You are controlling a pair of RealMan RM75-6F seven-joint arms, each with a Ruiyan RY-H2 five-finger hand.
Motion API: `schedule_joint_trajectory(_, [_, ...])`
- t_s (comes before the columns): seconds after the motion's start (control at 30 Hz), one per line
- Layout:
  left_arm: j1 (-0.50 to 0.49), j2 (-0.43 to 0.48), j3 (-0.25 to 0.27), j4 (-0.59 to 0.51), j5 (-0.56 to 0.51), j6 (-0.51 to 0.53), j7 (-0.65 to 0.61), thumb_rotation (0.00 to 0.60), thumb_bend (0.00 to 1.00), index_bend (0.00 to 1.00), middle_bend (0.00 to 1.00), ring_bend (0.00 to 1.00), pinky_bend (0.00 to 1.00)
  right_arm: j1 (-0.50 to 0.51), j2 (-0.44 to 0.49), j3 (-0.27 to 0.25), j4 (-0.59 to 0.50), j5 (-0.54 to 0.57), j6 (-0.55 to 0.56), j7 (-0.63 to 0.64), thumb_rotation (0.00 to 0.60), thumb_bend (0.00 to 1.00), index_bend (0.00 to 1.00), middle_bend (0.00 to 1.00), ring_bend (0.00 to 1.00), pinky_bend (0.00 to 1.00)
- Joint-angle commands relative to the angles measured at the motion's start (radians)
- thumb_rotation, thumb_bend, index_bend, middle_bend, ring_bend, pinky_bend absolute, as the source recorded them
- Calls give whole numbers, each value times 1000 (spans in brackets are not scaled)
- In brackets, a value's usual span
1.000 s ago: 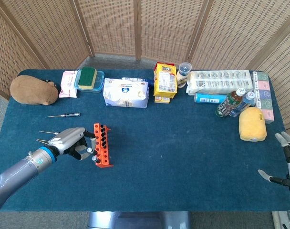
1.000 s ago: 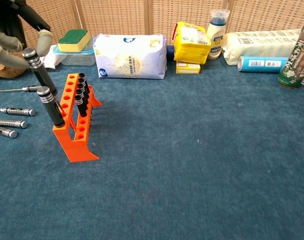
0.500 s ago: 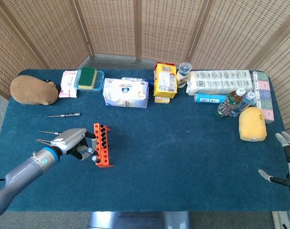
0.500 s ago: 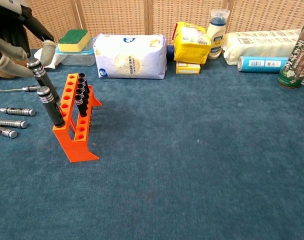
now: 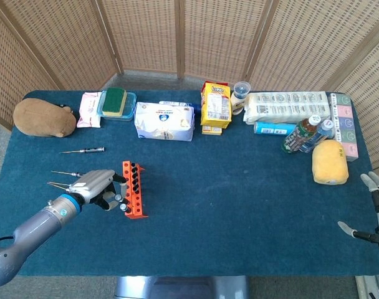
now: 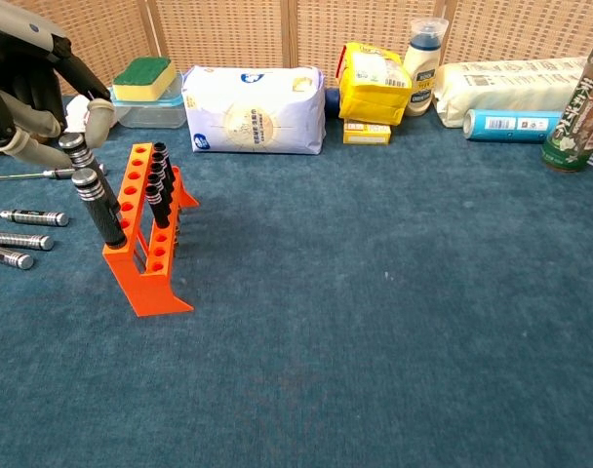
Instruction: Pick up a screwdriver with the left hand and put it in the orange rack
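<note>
The orange rack (image 5: 136,200) (image 6: 152,283) stands on the blue cloth at the left, with several black-handled screwdrivers upright in it. My left hand (image 5: 95,187) (image 6: 31,93) is just left of the rack and pinches the top of a black-handled screwdriver (image 6: 81,160). That tool leans slightly, its lower end down at the rack's left row, right behind another screwdriver (image 6: 100,207) standing at the front. My right hand (image 5: 376,210) is held above the table's far right edge, fingers apart, holding nothing.
Loose screwdrivers (image 6: 26,216) (image 5: 83,150) lie on the cloth left of the rack. Along the back stand a brown pouch (image 5: 43,117), a sponge on a box (image 5: 115,101), a white pack (image 5: 164,121), a yellow bag (image 5: 215,105), bottles (image 5: 305,134) and a yellow sponge (image 5: 330,162).
My left hand has come down a little, lowering the held screwdriver slightly at the rack's left row. The right hand has not moved.
</note>
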Motion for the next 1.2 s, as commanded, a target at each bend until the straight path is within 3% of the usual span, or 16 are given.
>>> schedule_joint_trajectory(0.03, [-3,-4,3,-2,-7,5,10,600,428,569,997,912,978,0,0,0,0,0,0,0,600,15,36,19,17,0])
schedule_joint_trajectory(0.57, [-16,-14,13,-16,-48,54,70,600,429,564,997,912,978,-1,2,1,1,1,1,6,600,16,36,19,17,0])
schedule_joint_trajectory(1.2, [-37,-25,23,-24,-101,65,119,600,429,469,997,912,978,-3,3,2,0,0,4,10,600,17,35,19,17,0])
